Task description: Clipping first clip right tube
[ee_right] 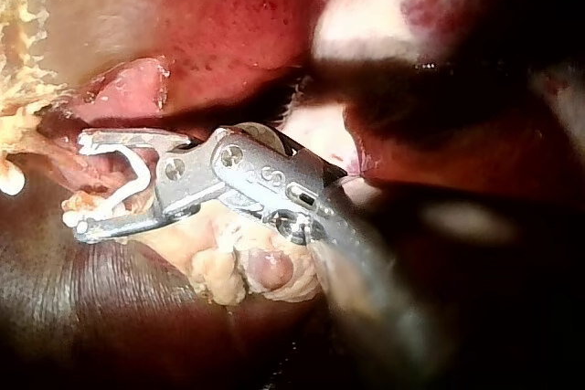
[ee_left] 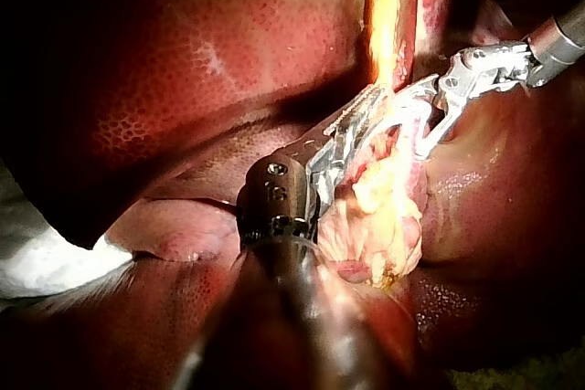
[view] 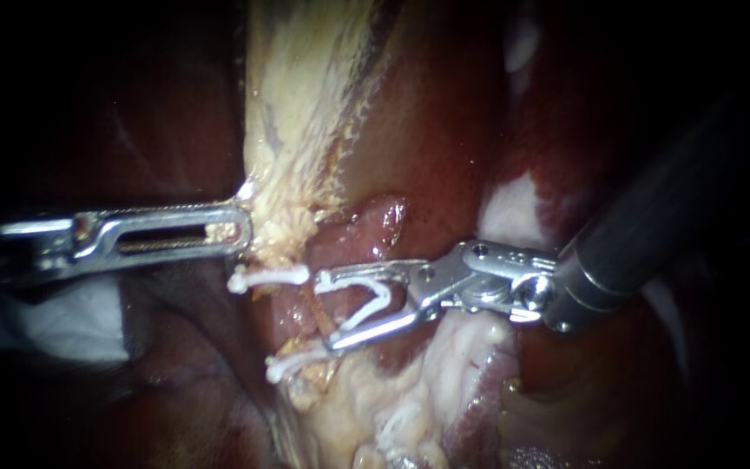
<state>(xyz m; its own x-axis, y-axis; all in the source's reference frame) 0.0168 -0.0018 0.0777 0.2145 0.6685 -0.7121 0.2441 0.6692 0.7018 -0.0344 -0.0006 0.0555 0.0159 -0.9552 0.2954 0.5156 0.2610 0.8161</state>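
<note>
The left instrument point(view: 240, 230) has its pincer clamped on pale tissue point(view: 288, 200), I'd guess to stretch it and expose the right tube point(view: 314, 306). The right instrument point(view: 325, 313) carries a white clip point(view: 384, 291) in its wide-spread pincer; I can't tell whether it is around that tube.

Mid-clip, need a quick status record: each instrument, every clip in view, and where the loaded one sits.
Left instrument: jaws shut on pale tissue band
Right instrument: jaws wide apart, carrying loaded clip, not closed
Placed clips: upper clip and lower clip, both closed on tissue
Loaded clip position: level between the two placed clips, on the side of the right instrument
Tube inside loaded clip: cannot tell
Background: liver
</note>
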